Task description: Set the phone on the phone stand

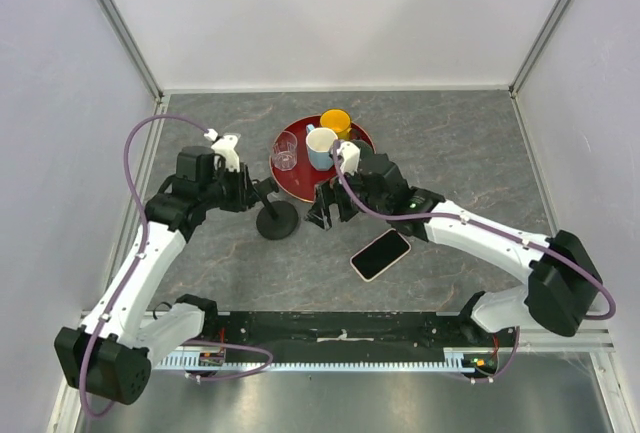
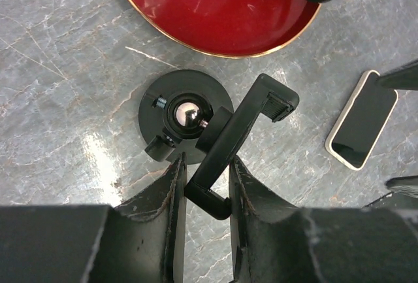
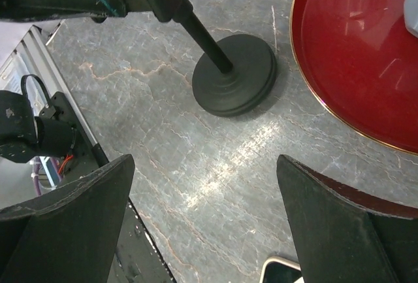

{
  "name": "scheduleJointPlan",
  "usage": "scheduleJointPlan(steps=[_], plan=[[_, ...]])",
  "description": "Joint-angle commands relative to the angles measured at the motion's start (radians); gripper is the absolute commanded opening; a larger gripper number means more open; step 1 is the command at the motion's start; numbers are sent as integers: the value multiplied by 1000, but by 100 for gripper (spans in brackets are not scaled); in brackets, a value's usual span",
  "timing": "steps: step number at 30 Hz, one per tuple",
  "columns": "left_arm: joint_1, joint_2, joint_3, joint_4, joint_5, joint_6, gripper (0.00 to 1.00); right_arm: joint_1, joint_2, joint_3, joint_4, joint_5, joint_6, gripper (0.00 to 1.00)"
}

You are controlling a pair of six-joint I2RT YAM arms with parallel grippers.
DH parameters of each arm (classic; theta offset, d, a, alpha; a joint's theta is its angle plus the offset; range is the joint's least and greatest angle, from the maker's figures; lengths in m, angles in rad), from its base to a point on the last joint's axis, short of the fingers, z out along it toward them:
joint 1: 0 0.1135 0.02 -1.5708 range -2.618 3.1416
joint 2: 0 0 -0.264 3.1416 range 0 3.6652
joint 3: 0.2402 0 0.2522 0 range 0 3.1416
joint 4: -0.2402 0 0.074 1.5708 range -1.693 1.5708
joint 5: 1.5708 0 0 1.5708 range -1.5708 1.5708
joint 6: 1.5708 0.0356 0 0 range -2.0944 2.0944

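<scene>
Left fingers [image 2: 160, 214]: gripping the phone stand [image 2: 186, 116] by its holder.
Right fingers [image 3: 72, 221]: hanging wide open, empty, right of the stand.
Phone [image 1: 380, 254]: lying diagonally, farther right, untouched by them.

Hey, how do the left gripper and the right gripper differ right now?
The left gripper is closed on the phone stand at its holder; the right gripper stands wide open, holding nothing. The left gripper sits at the stand's top; the right gripper hovers above the table between stand and phone. Both are black, two-fingered and close to the red tray.
</scene>
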Motion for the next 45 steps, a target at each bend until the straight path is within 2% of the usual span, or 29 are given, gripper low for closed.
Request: scheduleJointPlan(steps=[1, 2, 4, 5, 8, 11, 13, 17, 22, 23, 27, 30, 37, 41, 45], plan=[[-24, -61, -12, 43, -12, 18, 17, 51, 47, 57, 70, 83, 3, 98], [-26, -71, -17, 37, -19, 18, 28, 66, 64, 71, 69, 100, 3, 98], [-27, -89, -21, 34, -33, 26, 37, 78, 82, 89, 70, 107, 8, 98], [-27, -106, -21, 29, -39, 26, 48, 88, 97, 97, 70, 116, 6, 98], [-27, -134, -21, -1, -44, 21, 62, 100, 125, 117, 70, 133, 11, 98], [-26, -152, -27, -17, -15, -2, 65, 106, 147, 138, 69, 149, 8, 98], [-27, -164, -28, -28, 14, -25, 65, 109, 153, 154, 69, 165, 0, 98], [-26, -184, -37, -37, 46, -56, 54, 111, 179, 187, 56, 162, -37, 97], [-27, -207, -47, -41, 57, -94, 48, 146, 203, 212, 76, 139, -55, 93], [-26, -203, -52, -40, 57, -100, 44, 151, 205, 207, 102, 142, -54, 93], [-27, -183, -70, -38, 42, -143, 36, 163, 220, 197, 150, 137, -55, 85], [-27, -183, -84, -31, 49, -166, 35, 171, 226, 192, 173, 139, -70, 78], [-27, -195, -113, -20, 14, -184, 35, 177, 271, 227, 178, 151, -95, 49], [-27, -175, -115, -25, -4, -189, 23, 178, 283, 238, 184, 163, -93, 37], [-27, -149, -112, -34, -32, -198, 15, 184, 286, 249, 199, 173, -86, 18]])
